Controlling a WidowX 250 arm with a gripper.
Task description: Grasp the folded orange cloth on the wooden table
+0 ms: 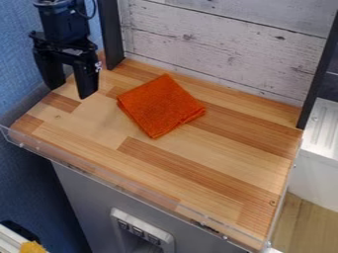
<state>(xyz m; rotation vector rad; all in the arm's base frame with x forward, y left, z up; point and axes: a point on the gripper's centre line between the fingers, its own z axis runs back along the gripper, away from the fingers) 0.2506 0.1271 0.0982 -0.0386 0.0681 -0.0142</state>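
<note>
The black gripper (69, 91) hangs over the left back part of the wooden work surface (218, 170), its two fingers apart with nothing between them. To its right lies an orange cloth (160, 105), folded into a rough square and turned at an angle. A gap of bare wood separates the cloth from the gripper, and the two do not touch.
A low clear guard (119, 184) runs along the front edge. Behind stands a whitewashed plank panel (224, 47) between two dark posts. A white ribbed unit (322, 133) is at the right, and a blue wall is on the left.
</note>
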